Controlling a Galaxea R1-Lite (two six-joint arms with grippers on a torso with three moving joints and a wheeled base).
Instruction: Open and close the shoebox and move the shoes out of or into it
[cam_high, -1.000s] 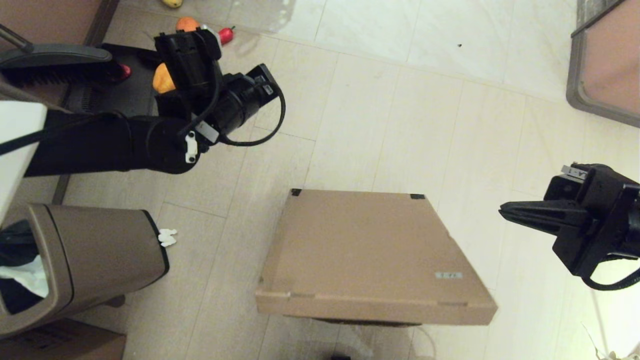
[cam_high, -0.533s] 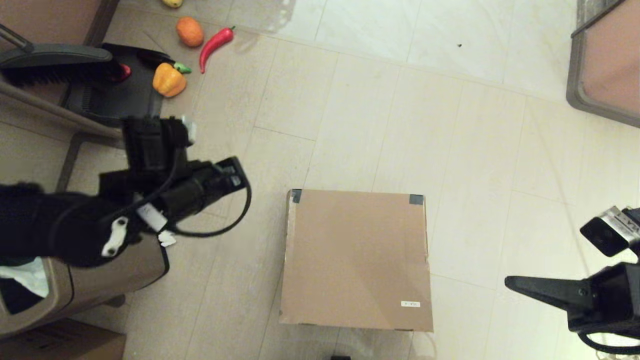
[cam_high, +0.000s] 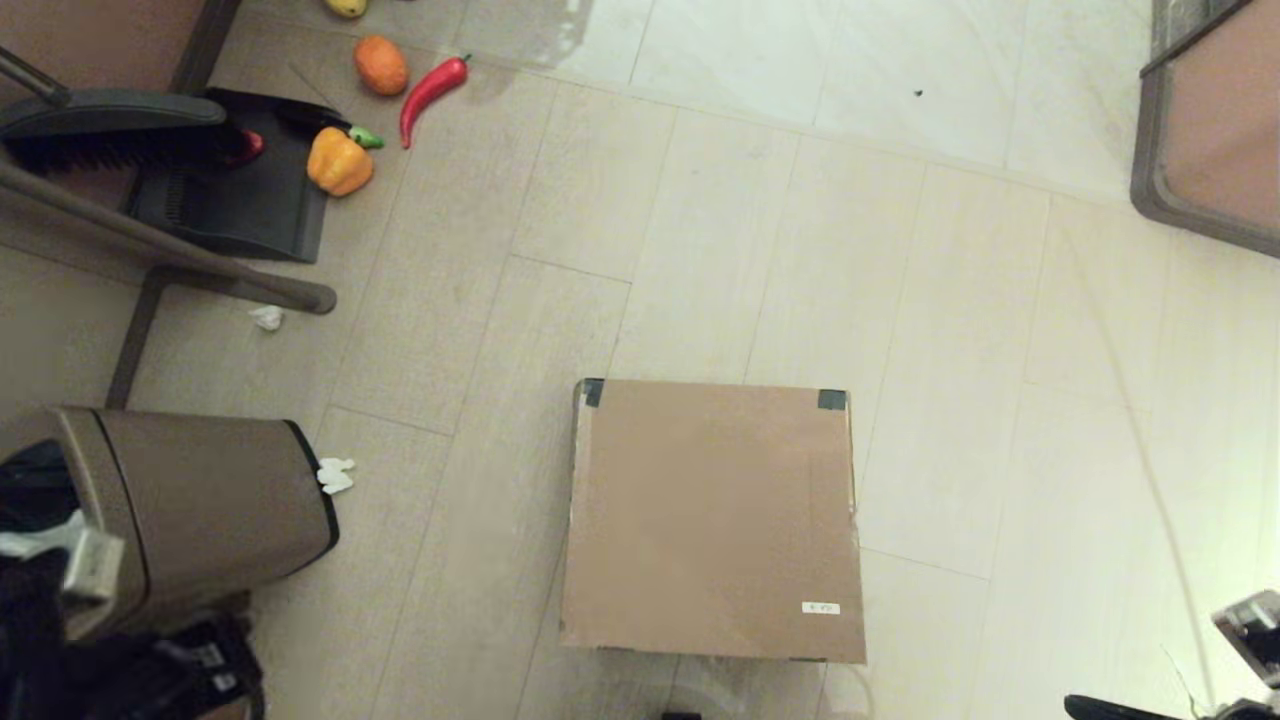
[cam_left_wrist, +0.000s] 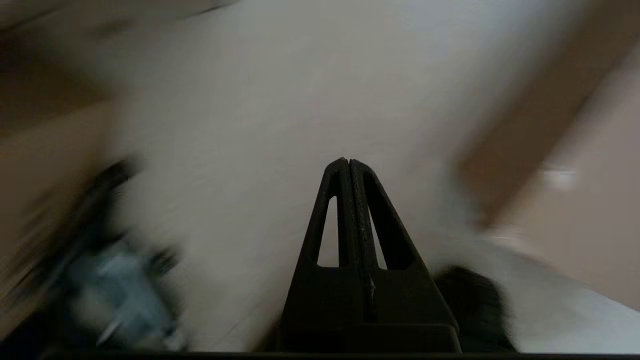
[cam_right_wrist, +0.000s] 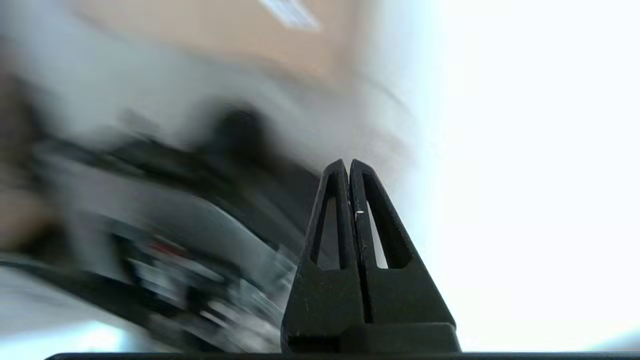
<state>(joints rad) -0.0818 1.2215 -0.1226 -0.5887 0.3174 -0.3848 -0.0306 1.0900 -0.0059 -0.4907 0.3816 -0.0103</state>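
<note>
The shoebox (cam_high: 712, 520) sits shut on the floor (cam_high: 800, 250), lid flat, near the bin (cam_high: 190, 500); no shoes are in view. Both arms are low at the near edge: the left gripper (cam_left_wrist: 348, 162) and right gripper (cam_right_wrist: 348, 164) each have their fingers pressed together, holding nothing. The cardboard is probably light and fairly stiff, so the lid's free front edge looks the best place to lift.

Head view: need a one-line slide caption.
Closed shoebox on tiled floor, brown trash bin to its left; left gripper and right gripper shut, low at frame edges.
</note>
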